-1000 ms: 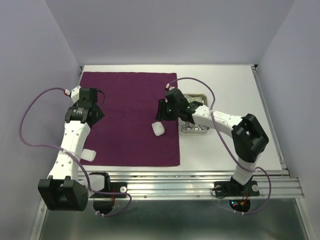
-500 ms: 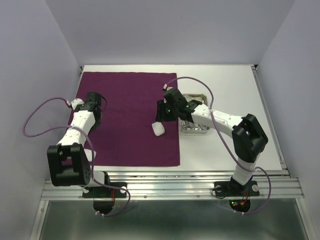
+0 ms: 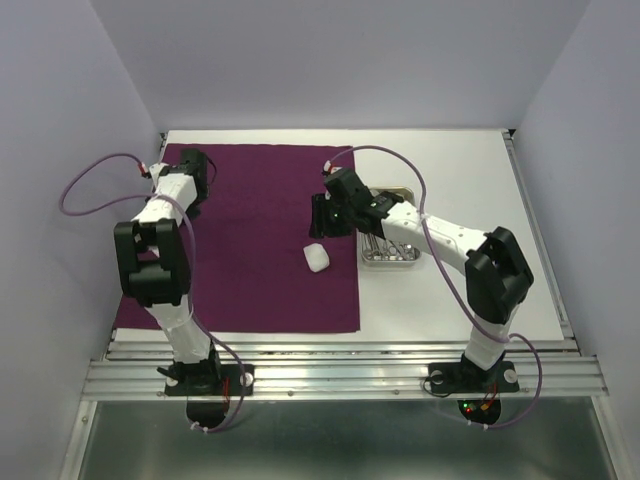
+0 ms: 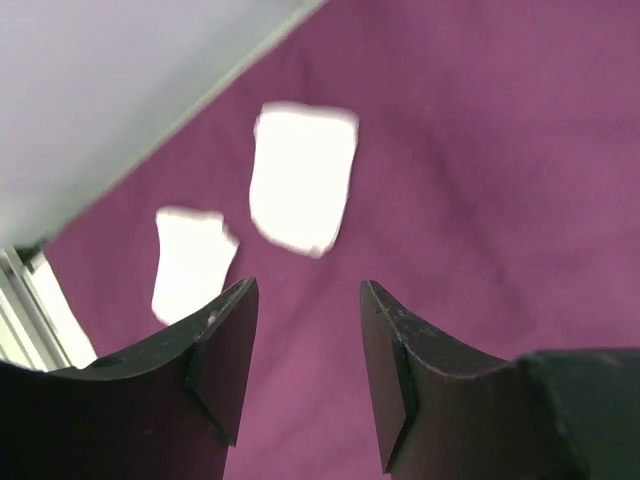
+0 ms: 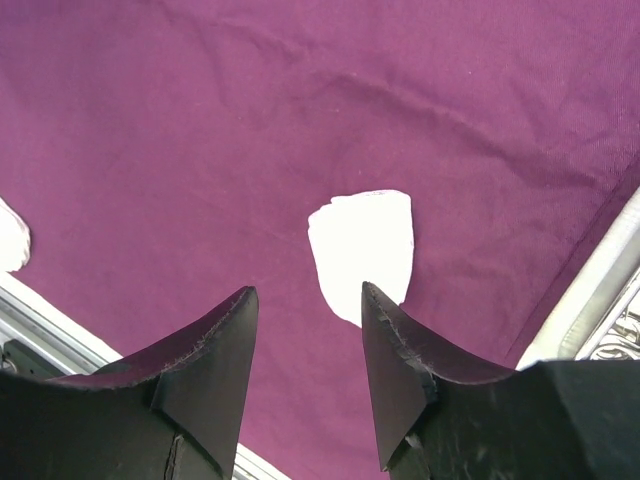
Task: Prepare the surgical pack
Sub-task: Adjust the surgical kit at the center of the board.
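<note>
Jaws of the left gripper [image 4: 305, 290] and right gripper [image 5: 305, 295] are standing apart, empty, above the limp deep-purple cloth drape [image 3: 260, 200], probably best pinched at an edge.

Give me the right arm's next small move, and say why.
Probably ease the right gripper slightly leftward, away from the steel tray. Its jaws stand open and empty, and the gauze pad already lies free on the purple drape. The tray, with steel instruments in it, sits off the cloth beside its right edge.
</note>
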You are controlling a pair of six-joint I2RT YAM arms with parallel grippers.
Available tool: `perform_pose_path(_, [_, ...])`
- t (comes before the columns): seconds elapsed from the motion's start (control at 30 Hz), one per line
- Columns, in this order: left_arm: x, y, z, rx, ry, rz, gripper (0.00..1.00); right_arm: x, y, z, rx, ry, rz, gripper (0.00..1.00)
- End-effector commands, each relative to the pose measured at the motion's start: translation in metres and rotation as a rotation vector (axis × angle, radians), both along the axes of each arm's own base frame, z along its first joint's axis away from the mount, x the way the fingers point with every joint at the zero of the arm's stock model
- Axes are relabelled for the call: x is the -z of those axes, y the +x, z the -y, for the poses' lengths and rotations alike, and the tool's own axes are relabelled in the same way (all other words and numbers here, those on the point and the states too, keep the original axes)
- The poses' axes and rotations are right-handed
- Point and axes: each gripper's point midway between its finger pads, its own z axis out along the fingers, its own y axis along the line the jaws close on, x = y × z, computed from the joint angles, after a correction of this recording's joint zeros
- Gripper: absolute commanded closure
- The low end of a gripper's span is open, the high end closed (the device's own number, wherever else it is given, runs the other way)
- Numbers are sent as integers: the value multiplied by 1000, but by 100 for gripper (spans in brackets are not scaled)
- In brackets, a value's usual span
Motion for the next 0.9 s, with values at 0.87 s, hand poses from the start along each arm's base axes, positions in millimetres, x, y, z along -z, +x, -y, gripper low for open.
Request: perform_pose_path(0.87, [68, 18, -28, 156, 98, -409, 35, 6, 4, -13, -3, -44, -37, 48])
